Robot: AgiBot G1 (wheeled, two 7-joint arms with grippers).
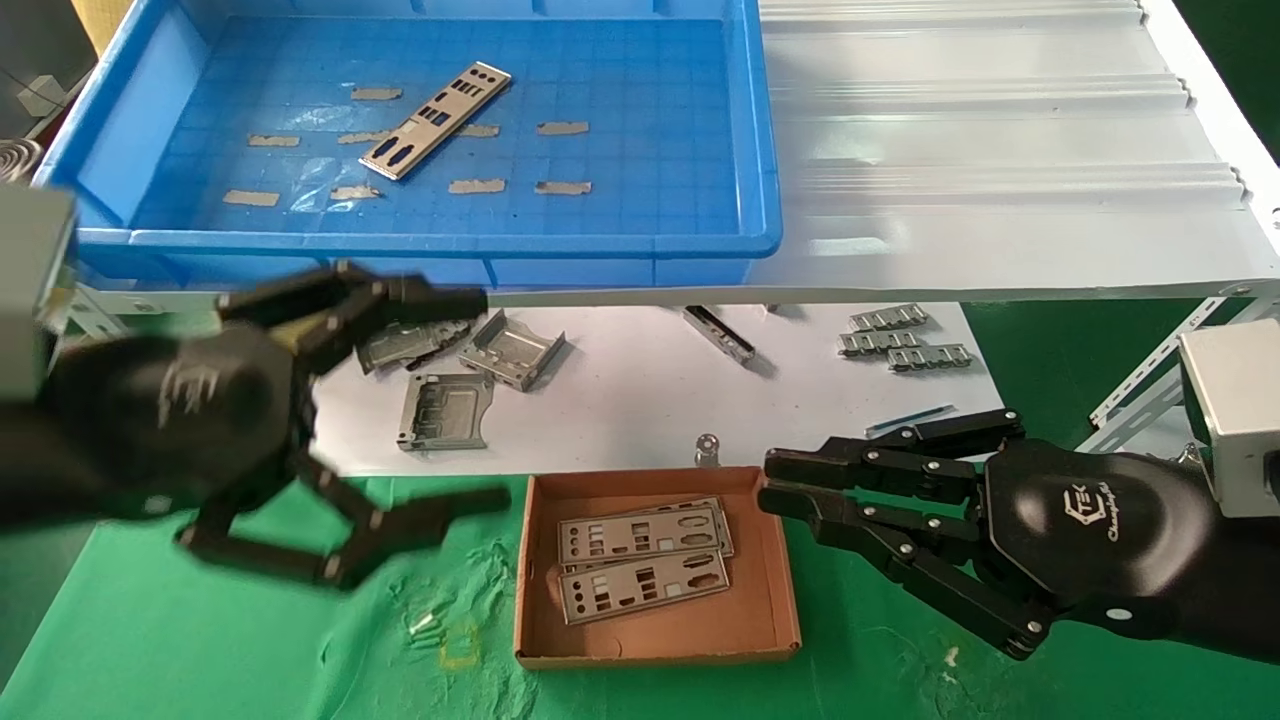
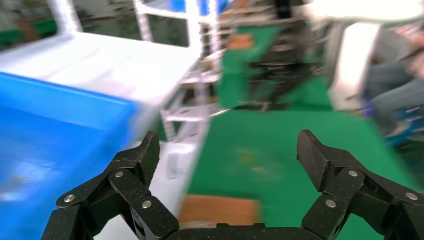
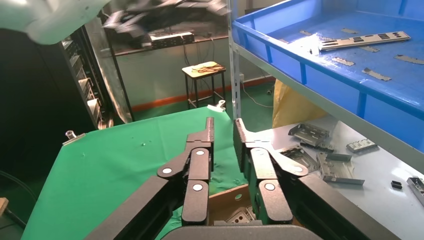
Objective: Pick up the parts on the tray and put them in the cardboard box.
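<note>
We see one part [image 1: 436, 120], a thin silver-grey plate punched with rectangular and round cutouts, lying in the far blue tray [image 1: 762, 150]. The near cardboard box [image 1: 780, 590] holds two stacked plates [image 1: 642, 560]. Left gripper [image 1: 480, 400] spread wide and empty, left of the box; right gripper [image 1: 770, 480] nearly closed, empty, right of it

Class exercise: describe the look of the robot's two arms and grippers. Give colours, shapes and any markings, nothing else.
The left gripper and the right gripper are both matt black, with two fingers built from jointed links fixed by silver rivets. Each sits on a rounded glossy black housing; the right one bears a white logo. Behind each housing is a silver-grey boxy wrist block.
</note>
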